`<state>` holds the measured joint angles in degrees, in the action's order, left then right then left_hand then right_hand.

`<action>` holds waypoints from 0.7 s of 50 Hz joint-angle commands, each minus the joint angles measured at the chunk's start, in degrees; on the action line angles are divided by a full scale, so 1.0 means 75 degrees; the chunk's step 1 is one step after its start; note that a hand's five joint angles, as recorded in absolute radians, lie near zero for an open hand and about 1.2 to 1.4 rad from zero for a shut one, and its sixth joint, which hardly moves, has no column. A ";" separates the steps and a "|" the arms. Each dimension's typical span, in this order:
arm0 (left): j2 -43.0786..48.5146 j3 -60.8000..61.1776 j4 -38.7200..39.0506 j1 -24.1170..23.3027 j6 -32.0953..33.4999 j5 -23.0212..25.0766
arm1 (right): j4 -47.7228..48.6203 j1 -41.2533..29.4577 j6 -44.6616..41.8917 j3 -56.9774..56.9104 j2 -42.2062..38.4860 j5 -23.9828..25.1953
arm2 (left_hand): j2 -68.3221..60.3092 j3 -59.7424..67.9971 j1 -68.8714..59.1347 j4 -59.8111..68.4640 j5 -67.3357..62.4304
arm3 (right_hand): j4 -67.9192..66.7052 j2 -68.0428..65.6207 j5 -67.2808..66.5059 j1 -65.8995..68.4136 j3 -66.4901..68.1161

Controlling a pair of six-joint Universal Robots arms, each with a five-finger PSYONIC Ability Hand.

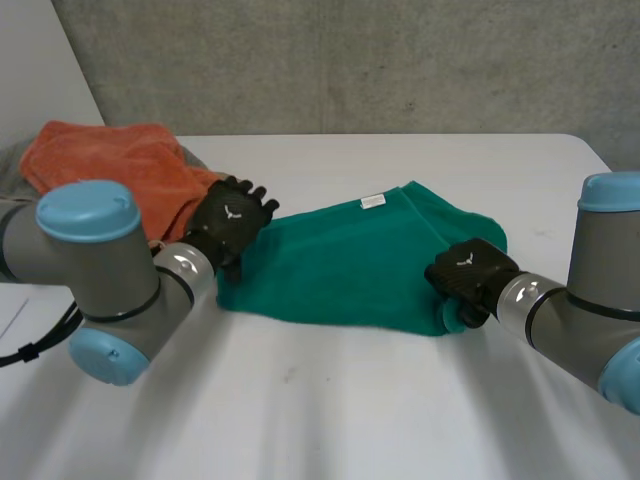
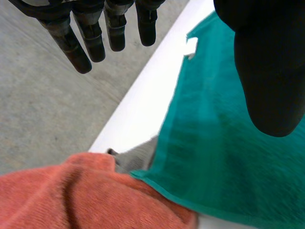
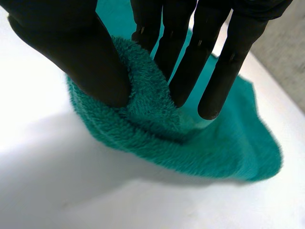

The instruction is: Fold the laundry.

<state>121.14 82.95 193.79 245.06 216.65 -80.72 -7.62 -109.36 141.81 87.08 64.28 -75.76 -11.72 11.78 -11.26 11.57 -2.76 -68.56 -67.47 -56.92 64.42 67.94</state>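
Note:
A green towel [image 1: 350, 260] lies rumpled in the middle of the white table [image 1: 330, 410], a white label [image 1: 373, 201] on its far edge. My left hand [image 1: 232, 222] hovers over the towel's left corner with fingers [image 2: 95, 33] straight and apart from the thumb [image 2: 269, 71], holding nothing. The green towel [image 2: 228, 157] lies under that palm. My right hand [image 1: 470, 272] is at the towel's near right corner. There its thumb [image 3: 81, 52] and fingers [image 3: 205, 47] pinch a raised fold of the green towel [image 3: 147, 90].
An orange towel [image 1: 120, 160] lies bunched at the table's back left, next to my left arm. A bit of grey cloth [image 2: 136, 157] shows between the orange towel [image 2: 71, 195] and the green one. A grey wall [image 1: 350, 60] stands behind the table.

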 commanded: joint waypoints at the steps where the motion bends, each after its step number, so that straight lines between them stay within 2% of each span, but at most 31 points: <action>1: -0.0110 -0.1119 -0.0501 0.0068 -0.0502 0.0390 | 0.0371 -0.0242 -0.0812 -0.0104 0.0511 0.0607 | 0.0229 -0.0238 0.0168 -0.0210 0.0369 | -0.1525 -0.1670 -0.1744 0.2077 0.1608; 5: 0.0264 -0.2336 -0.1332 -0.0002 -0.0959 0.0800 | 0.0348 -0.0616 -0.1807 -0.0080 0.1305 0.1602 | 0.0229 -0.0238 0.0168 -0.0210 0.0369 | -0.1525 -0.1670 -0.1744 0.2077 0.1608; 8: 0.0709 -0.3484 -0.2140 -0.0061 -0.1241 0.1046 | 0.0196 -0.0851 -0.1997 -0.0115 0.1787 0.2118 | 0.0229 -0.0238 0.0168 -0.0210 0.0369 | -0.1525 -0.1670 -0.1744 0.2077 0.1608; 15: 0.1951 -0.5666 -0.4096 -0.0376 -0.1675 0.1865 | -0.0097 -0.1203 -0.1892 -0.0151 0.2619 0.2705 | 0.0229 -0.0238 0.0168 -0.0210 0.0369 | -0.1525 -0.1670 -0.1744 0.2077 0.1608; 17: 0.2163 -0.5903 -0.4404 -0.0494 -0.1722 0.2054 | -0.0121 -0.1238 -0.1880 -0.0139 0.2749 0.2811 | 0.0229 -0.0238 0.0168 -0.0210 0.0369 | -0.1525 -0.1670 -0.1744 0.2077 0.1608; 20: 0.2538 -0.6009 -0.4908 -0.0775 -0.1862 0.2685 | -0.0156 -0.1344 -0.1834 -0.0104 0.3030 0.3127 | 0.0229 -0.0238 0.0168 -0.0210 0.0369 | -0.1525 -0.1670 -0.1744 0.2077 0.1608; 24: 0.2715 -0.5729 -0.5026 -0.1033 -0.2109 0.3378 | -0.0098 -0.1274 -0.1670 -0.0103 0.3172 0.3304 | 0.0229 -0.0238 0.0168 -0.0210 0.0369 | -0.1525 -0.1670 -0.1744 0.2077 0.1608; 25: 0.2727 -0.5658 -0.5050 -0.1080 -0.2156 0.3519 | -0.0086 -0.1239 -0.1623 -0.0103 0.3172 0.3327 | -0.0264 0.0255 -0.0325 0.0284 -0.0125 | -0.1525 -0.1670 -0.1744 0.2077 0.1608; 28: 0.2703 -0.5447 -0.5050 -0.1198 -0.2215 0.3953 | 0.0042 -0.1063 -0.1424 -0.0138 0.3125 0.3339 | -0.5677 0.5668 -0.5738 0.5696 -0.5537 | -0.1525 -0.1670 -0.1744 0.2077 0.1608; 30: 0.2634 -0.5574 -0.4911 -0.1186 -0.2249 0.3861 | 0.0159 -0.0900 -0.1307 -0.0139 0.2997 0.3362 | -0.9086 0.9077 -0.9147 0.9106 -0.8947 | -0.1525 -0.1670 -0.1744 0.2077 0.1608; 32: 0.2575 -0.5774 -0.4746 -0.1105 -0.2355 0.3487 | 0.0218 -0.0817 -0.1259 -0.0150 0.2868 0.3305 | -0.9104 0.9096 -0.9165 0.9124 -0.8965 | -0.1525 -0.1670 -0.1744 0.2077 0.1608; 33: 0.2493 -0.5995 -0.4606 -0.1035 -0.2587 0.2940 | 0.0277 -0.0747 -0.1247 -0.0197 0.2728 0.3281 | -0.9104 0.9096 -0.9165 0.9124 -0.8965 | -0.1525 -0.1670 -0.1744 0.2077 0.1608; 35: 0.2329 -0.6172 -0.4477 -0.0964 -0.2893 0.2316 | 0.0324 -0.0665 -0.1247 -0.0267 0.2575 0.3234 | -0.9104 0.9096 -0.9165 0.9124 -0.8965 | -0.1525 -0.1670 -0.1744 0.2077 0.1608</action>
<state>141.13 40.40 156.83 236.35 199.25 -53.27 -6.76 -116.59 131.60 86.02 86.93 -50.62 -65.81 64.93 -64.74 65.62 -53.71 -68.63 -67.47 -57.57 64.42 67.95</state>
